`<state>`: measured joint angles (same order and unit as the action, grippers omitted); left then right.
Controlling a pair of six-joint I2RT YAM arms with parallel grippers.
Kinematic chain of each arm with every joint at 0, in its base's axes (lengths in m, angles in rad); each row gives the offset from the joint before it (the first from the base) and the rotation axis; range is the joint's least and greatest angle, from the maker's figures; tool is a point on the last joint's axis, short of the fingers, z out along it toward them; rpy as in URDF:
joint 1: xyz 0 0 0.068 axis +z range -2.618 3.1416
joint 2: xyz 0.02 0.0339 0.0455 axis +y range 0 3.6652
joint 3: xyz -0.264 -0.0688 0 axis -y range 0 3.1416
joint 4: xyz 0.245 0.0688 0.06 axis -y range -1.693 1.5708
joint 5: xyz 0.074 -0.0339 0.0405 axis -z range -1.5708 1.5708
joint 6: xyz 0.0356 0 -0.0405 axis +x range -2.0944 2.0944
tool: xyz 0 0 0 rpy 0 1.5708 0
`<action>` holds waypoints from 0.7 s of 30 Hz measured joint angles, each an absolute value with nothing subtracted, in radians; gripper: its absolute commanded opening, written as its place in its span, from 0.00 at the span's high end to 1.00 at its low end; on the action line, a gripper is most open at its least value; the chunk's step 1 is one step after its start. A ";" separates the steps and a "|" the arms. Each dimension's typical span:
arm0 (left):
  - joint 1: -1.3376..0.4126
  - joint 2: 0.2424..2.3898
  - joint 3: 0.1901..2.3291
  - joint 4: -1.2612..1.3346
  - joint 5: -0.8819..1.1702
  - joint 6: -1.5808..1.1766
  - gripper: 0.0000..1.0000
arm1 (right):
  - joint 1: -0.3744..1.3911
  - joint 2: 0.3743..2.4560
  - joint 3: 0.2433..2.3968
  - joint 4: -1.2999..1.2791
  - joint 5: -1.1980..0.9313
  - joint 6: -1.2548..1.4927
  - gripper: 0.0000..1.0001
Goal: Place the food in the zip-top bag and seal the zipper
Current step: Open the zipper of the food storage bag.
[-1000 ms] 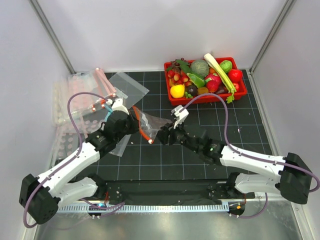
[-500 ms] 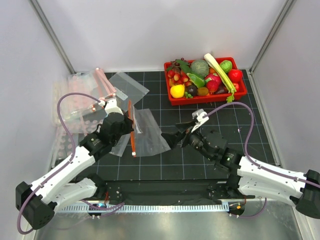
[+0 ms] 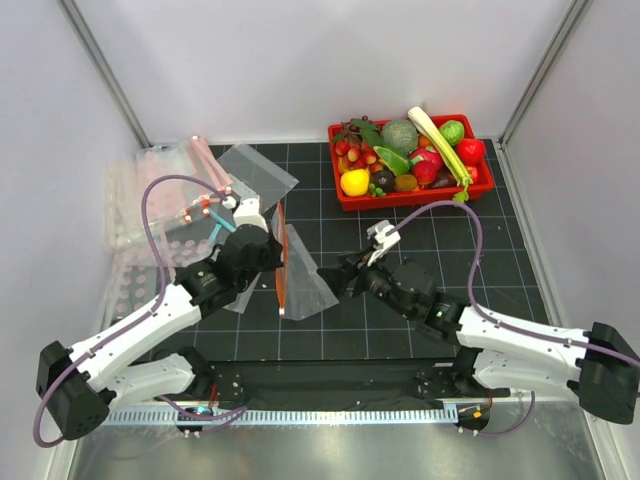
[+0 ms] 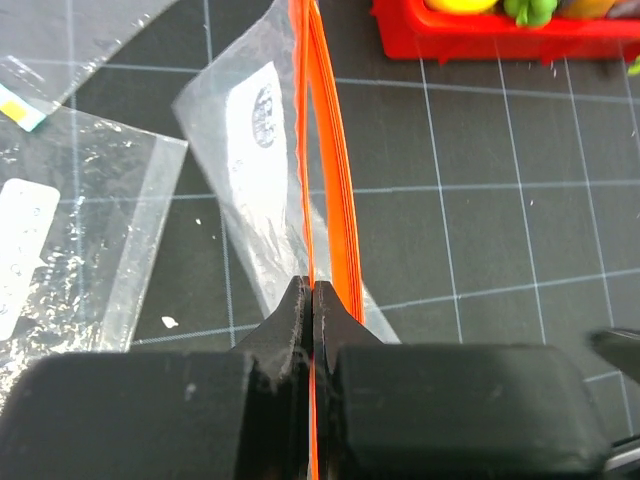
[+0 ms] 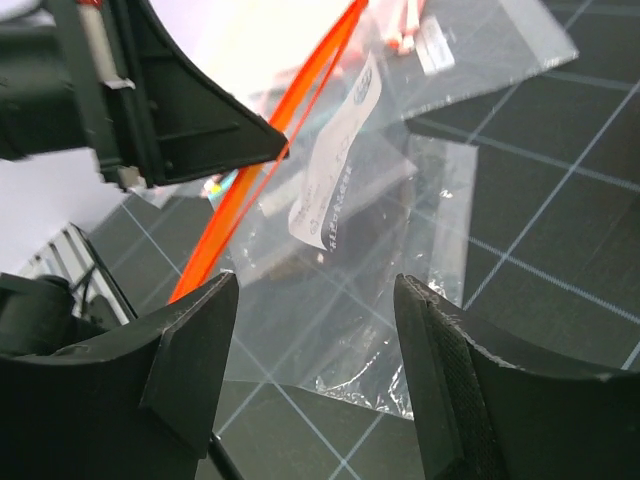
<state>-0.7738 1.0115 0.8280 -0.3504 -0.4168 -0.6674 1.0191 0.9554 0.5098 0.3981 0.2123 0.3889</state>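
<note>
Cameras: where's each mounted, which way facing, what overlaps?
Top external: above and behind the bases, looking down; shows left arm, right arm, red tray at the far side, right of centre.
Left wrist: on the left arm, looking along the left tool, shut on the zipper, toward the tray.
Right wrist: on the right arm, looking through the open right tool at the zip-top bag.
Shared: both wrist views show the zipper.

Zip-top bag (image 3: 305, 285) clear with white label patch (image 4: 265, 105), zipper (image 3: 281, 265) bright red-orange. Table (image 3: 340, 335) black, thin white grid lines. Tray (image 3: 420, 196) at 1 o'clock solid red.
</note>
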 measured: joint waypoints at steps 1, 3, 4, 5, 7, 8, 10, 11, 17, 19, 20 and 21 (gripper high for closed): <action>-0.782 1.021 0.830 -0.350 -0.416 -0.666 1.00 | 1.019 0.975 0.510 0.404 0.208 0.390 0.33; -0.799 1.032 0.830 -0.348 -0.417 -0.661 1.00 | 1.020 1.024 0.513 0.408 0.206 0.393 0.35; -0.809 1.037 0.830 -0.348 -0.418 -0.658 1.00 | 1.020 1.046 0.513 0.412 0.206 0.396 0.35; -0.819 1.041 0.830 -0.346 -0.417 -0.653 1.00 | 1.020 1.066 0.514 0.414 0.205 0.397 0.35; -0.846 1.057 0.833 -0.341 -0.419 -0.645 1.00 | 1.020 1.094 0.514 0.416 0.205 0.400 0.35; -0.862 1.069 0.838 -0.339 -0.421 -0.643 1.00 | 1.020 1.105 0.514 0.419 0.205 0.402 0.35; -0.894 1.097 0.850 -0.331 -0.424 -0.636 1.00 | 1.020 1.119 0.515 0.429 0.206 0.405 0.36; -0.909 1.110 0.855 -0.326 -0.424 -0.629 1.00 | 1.020 1.121 0.515 0.432 0.206 0.407 0.37; -0.981 1.164 0.878 -0.309 -0.438 -0.596 1.00 | 1.020 1.121 0.515 0.464 0.209 0.424 0.38; -0.996 1.171 0.881 -0.303 -0.442 -0.590 1.00 | 1.020 1.121 0.515 0.473 0.214 0.429 0.41; -1.002 1.172 0.881 -0.301 -0.444 -0.587 1.00 | 1.020 1.121 0.515 0.477 0.217 0.433 0.43; -1.006 1.172 0.881 -0.300 -0.445 -0.585 1.00 | 1.020 1.121 0.515 0.480 0.221 0.437 0.46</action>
